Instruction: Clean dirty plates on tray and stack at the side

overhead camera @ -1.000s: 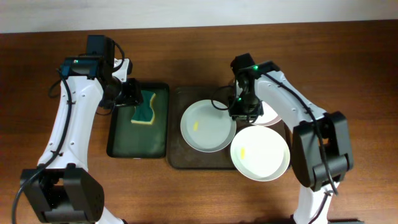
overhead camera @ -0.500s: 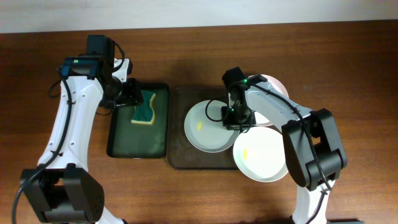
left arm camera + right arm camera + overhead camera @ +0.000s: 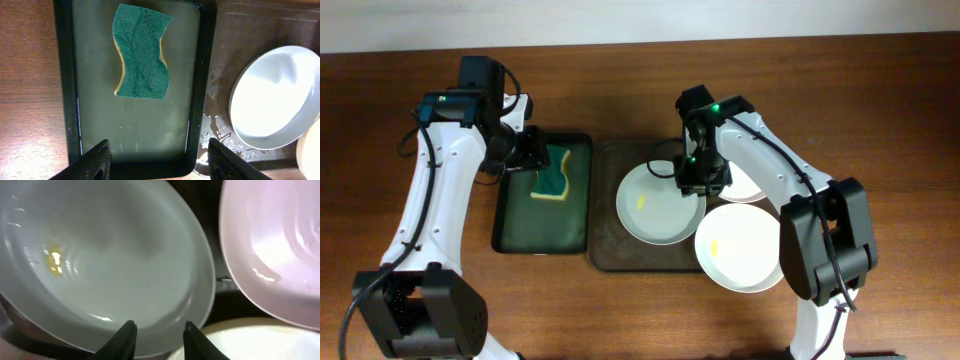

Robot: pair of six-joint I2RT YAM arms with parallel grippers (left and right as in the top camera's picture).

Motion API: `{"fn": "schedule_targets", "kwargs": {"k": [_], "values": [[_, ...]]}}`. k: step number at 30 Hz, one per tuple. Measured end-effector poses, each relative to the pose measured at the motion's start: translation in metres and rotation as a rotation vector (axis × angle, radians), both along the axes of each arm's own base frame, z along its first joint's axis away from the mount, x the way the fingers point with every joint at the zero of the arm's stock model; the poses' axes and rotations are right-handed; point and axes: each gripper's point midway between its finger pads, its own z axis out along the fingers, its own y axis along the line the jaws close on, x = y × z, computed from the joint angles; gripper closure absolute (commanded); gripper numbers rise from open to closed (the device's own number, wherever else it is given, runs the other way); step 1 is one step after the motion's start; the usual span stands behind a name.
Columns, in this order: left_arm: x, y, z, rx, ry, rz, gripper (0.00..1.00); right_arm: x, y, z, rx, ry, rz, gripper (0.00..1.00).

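Two bent arms (image 3: 425, 200) (image 3: 775, 160), left tool (image 3: 157, 160) above sponge (image 3: 141, 52), right tool (image 3: 159, 337) over plate (image 3: 110, 255)

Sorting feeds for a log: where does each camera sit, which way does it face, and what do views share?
Overhead: fixed above the table, facing straight down; both arms show.
Left wrist: on the left arm, facing down at the sponge in the green tray; left tool's fingertips show.
Right wrist: on the right arm, close above the smeared plate; right tool's fingertips show.
Shared: all three show that plate.
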Motion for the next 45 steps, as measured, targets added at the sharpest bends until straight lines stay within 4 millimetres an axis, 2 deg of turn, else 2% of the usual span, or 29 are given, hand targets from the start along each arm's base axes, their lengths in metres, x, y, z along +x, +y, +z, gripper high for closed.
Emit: {"fn": "schedule_targets", "kwargs": {"k": [10, 13, 16, 23, 24, 26, 29, 31, 34, 38, 43, 45], "values": [[0.0, 0.0, 0.0, -0.001, 0.0, 0.003, 0.4, -0.003, -0.018, -0.013, -0.086, 0.0, -0.015, 0.68], [0.0, 0.0, 0.0, -0.001, -0.001, 0.003, 0.39, -0.001, -0.019, -0.017, -0.088, -0.015, -0.016, 0.69], [0.001, 0.0, 0.0, -0.001, -0.003, 0.003, 0.4, -0.001, -0.02, -0.022, -0.091, -0.019, -0.019, 0.77], [0.001, 0.0, 0.0, 0.0, -0.004, 0.002, 0.4, -0.007, -0.023, -0.033, -0.1, -0.006, -0.025, 0.77], [0.001, 0.0, 0.0, 0.0, -0.004, 0.003, 0.4, -0.007, -0.023, -0.034, -0.1, -0.007, -0.025, 0.79], [0.001, 0.0, 0.0, -0.001, -0.004, 0.003, 0.4, -0.007, -0.022, -0.035, -0.099, -0.01, -0.033, 0.89], [0.001, 0.0, 0.0, -0.001, -0.004, 0.003, 0.42, -0.001, -0.02, -0.035, -0.088, -0.033, -0.034, 0.96], [0.002, 0.0, 0.0, -0.001, -0.009, 0.003, 0.43, 0.004, -0.016, -0.035, -0.069, -0.054, -0.042, 0.96], [0.004, 0.0, 0.001, -0.001, -0.014, 0.003, 0.43, 0.008, -0.011, -0.035, -0.042, -0.066, -0.04, 0.93], [0.005, 0.0, 0.001, -0.001, -0.019, 0.003, 0.43, 0.013, -0.002, -0.034, 0.005, -0.08, -0.04, 0.72], [0.005, 0.0, 0.001, -0.001, -0.022, 0.003, 0.43, 0.012, 0.003, -0.033, 0.038, -0.074, -0.045, 0.69], [0.006, 0.0, 0.001, -0.001, -0.024, 0.003, 0.42, 0.012, 0.005, -0.032, 0.057, -0.068, -0.042, 0.64]]}}
